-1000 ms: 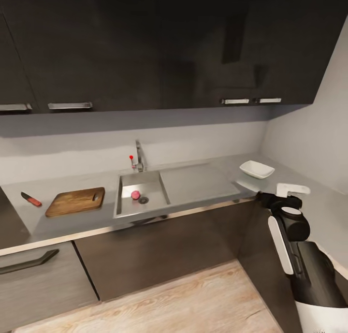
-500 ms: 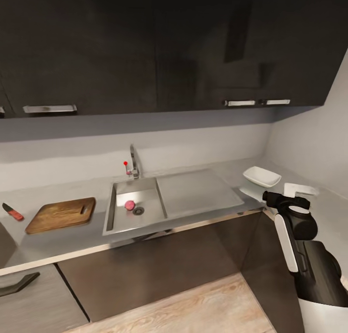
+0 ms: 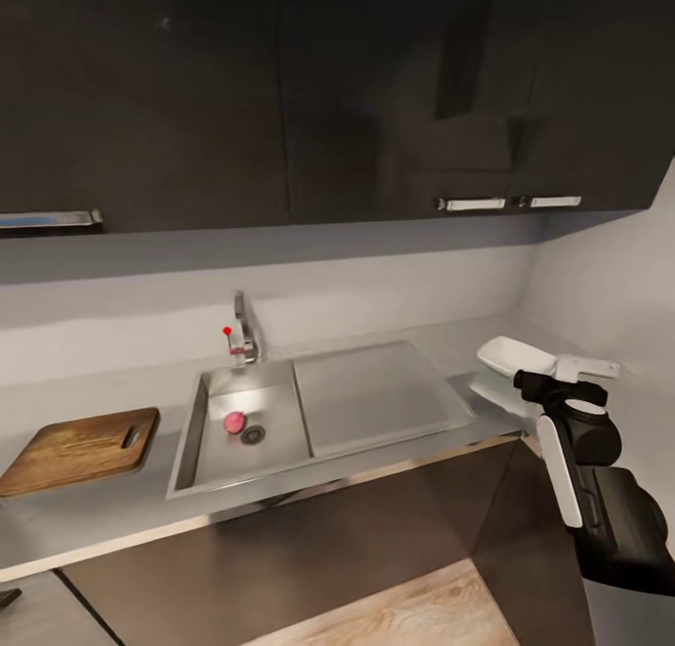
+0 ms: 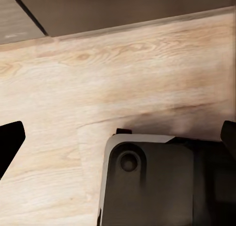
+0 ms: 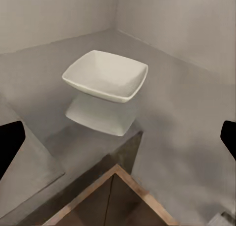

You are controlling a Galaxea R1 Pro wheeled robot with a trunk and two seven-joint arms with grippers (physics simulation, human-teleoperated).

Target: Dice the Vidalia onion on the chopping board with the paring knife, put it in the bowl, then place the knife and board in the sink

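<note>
View has swung rightward: Vidalia onion [image 3: 233, 422] remains in sink [image 3: 202, 440]; chopping board [image 3: 75, 447] now at frame edge. Both jaws apparently apart, empty.

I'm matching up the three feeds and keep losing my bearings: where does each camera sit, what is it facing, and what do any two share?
Head view: high on the robot, looking forward and down at the countertop, sink with the Vidalia onion, chopping board and bowl; the right arm shows.
Left wrist view: on the left arm, facing down at the wooden floor; dark fingertips and a dark robot part show.
Right wrist view: on the right arm, facing the bowl on the countertop; fingertips at the edges.
Shared: head and right wrist views both show the bowl.
</note>
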